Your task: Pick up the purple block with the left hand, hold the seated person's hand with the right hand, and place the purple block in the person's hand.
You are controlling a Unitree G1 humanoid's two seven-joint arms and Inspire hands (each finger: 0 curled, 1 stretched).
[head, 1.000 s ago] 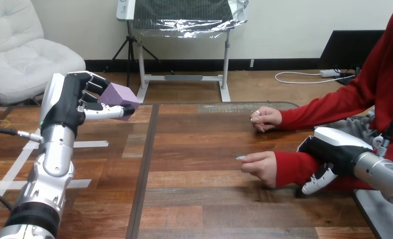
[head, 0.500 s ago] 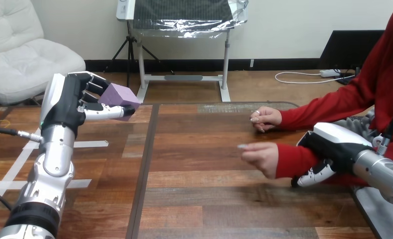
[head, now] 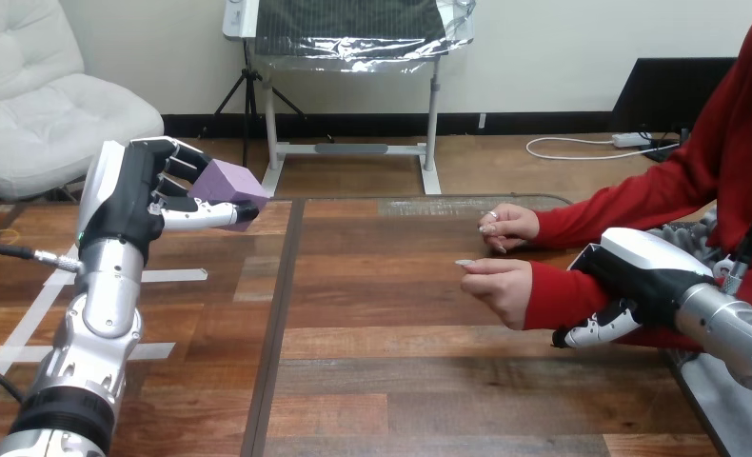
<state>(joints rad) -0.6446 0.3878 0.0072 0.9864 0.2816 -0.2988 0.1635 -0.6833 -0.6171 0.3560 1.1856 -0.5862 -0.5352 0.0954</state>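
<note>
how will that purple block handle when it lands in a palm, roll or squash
Likely stiff: the purple block shows crisp edges while pinched in the left hand. Probably light, since it is held by one side, clear of the table. Its flat faces suggest it won't roll.

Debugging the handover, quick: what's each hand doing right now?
Left hand: closed on the purple block.
Right hand: fingers curled round the person's forearm.

Head cam: looks fwd + down across table (head: 429, 381), mid-range; person (head: 715, 171) at right edge.
</note>
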